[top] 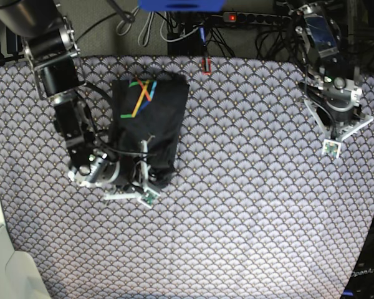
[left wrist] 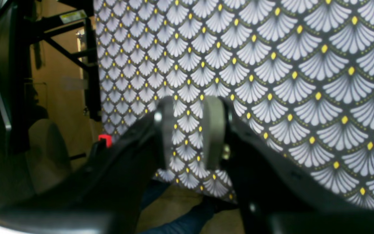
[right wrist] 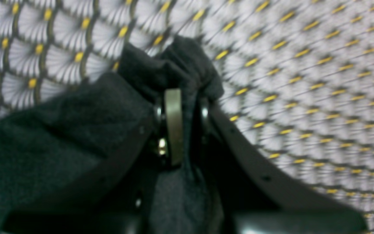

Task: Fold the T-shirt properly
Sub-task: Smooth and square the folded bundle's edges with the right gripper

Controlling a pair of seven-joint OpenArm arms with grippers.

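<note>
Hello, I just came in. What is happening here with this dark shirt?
The robot is folding the T-shirt. Its right gripper is closed on a bunched part of the fabric. The left gripper is open and holds nothing, away from the shirt. The shirt lies as a narrow bundle on the patterned cloth, its striped logo showing.

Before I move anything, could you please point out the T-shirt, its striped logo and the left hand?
T-shirt (top: 165, 112): base view, on its dark upper body, right of the logo.
Striped logo (top: 145, 91): base view, near where its stripes cross.
Left hand (left wrist: 188, 133): left wrist view, midway between the fingertips.
</note>
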